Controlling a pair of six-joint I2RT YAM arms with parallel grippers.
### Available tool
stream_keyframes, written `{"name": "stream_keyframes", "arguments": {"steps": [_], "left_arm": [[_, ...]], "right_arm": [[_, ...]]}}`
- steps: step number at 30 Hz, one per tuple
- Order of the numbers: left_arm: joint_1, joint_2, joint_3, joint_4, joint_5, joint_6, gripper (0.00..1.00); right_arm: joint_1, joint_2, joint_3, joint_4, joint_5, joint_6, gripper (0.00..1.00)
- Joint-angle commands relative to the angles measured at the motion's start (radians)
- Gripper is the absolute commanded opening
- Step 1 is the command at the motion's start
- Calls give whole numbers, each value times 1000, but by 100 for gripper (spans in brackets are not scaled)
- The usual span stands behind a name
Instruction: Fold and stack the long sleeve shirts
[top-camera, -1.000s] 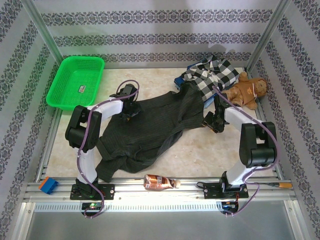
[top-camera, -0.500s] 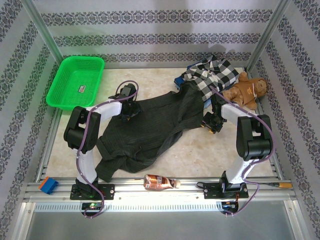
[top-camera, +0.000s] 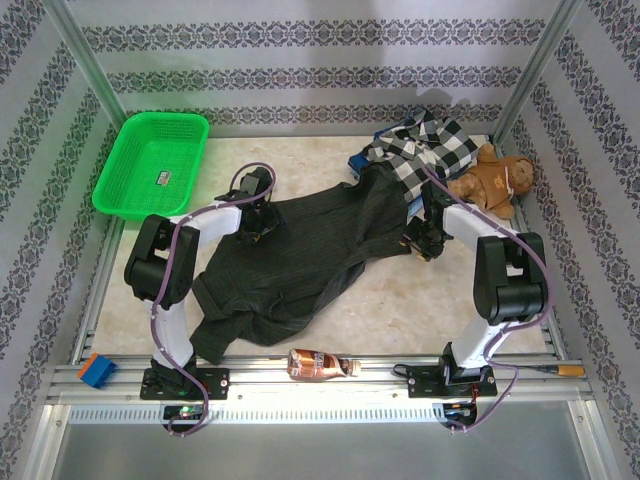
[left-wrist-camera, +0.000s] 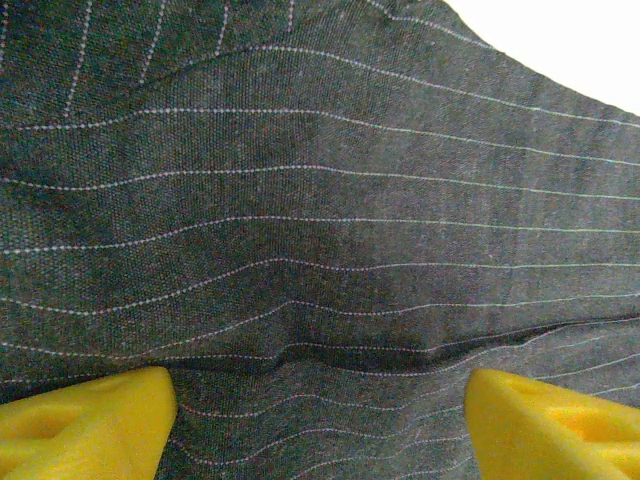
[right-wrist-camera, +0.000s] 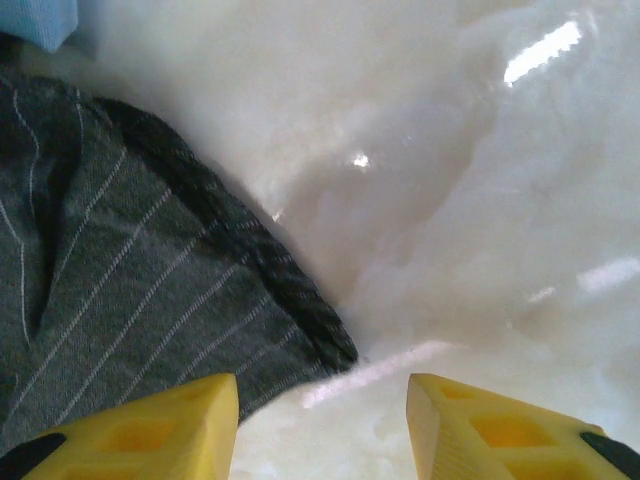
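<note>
Found charcoal pinstriped shirt (top-camera: 300, 255) lying crumpled across table (top-camera: 430, 300) centre, left gripper (left-wrist-camera: 320, 400) low over its far-left part with jaws spread wide, right gripper (right-wrist-camera: 322, 400) at its right hem corner with jaws apart, gripping nothing; checked flannel shirt (top-camera: 425, 148) heaped far right.

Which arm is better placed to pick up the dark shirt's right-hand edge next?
Right, probably. The right gripper hovers open directly at the dark shirt hem on the table, while the left gripper is open over the shirt's far left part, away from that edge.
</note>
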Motion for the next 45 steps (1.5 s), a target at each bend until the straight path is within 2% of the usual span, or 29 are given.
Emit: {"name": "stream_keyframes", "arguments": {"steps": [1, 3, 6, 7, 10, 13, 24, 29, 33, 34, 37, 38, 41, 45], "left_arm": [[12, 17, -52, -33, 19, -7, 78], [15, 10, -57, -27, 13, -9, 78], [26, 11, -53, -24, 22, -9, 78], [30, 12, -51, -24, 22, -8, 78], [47, 15, -41, -29, 18, 0, 78], [72, 31, -25, -40, 13, 12, 78], [140, 145, 150, -83, 12, 133, 78], [141, 216, 289, -110, 38, 212, 78], [143, 218, 324, -90, 62, 238, 79], [144, 207, 323, -74, 77, 237, 79], [145, 147, 323, -33, 153, 228, 84], [144, 116, 326, -31, 179, 219, 91], [143, -4, 322, -74, 210, 210, 93], [144, -200, 269, -203, 182, 234, 98]], "right_arm": [[21, 70, 34, -5, 2, 14, 49], [34, 97, 46, -15, 22, 15, 48], [54, 111, 72, -64, 56, 9, 40], [56, 110, 74, -81, 60, 5, 36], [48, 92, 61, -109, 74, -15, 10], [29, 43, 5, -100, 48, -28, 0], [-7, -164, -184, -173, 101, -92, 0], [-10, -238, -258, -226, 114, -110, 0], [-17, -325, -327, -250, 123, -99, 0], [-20, -347, -337, -258, 118, -97, 3], [-20, -409, -333, -290, 108, -99, 31], [-19, -433, -319, -304, 108, -101, 42], [-1, -529, -245, -315, 79, -114, 52], [75, -583, -132, -236, 4, -152, 64]]}}
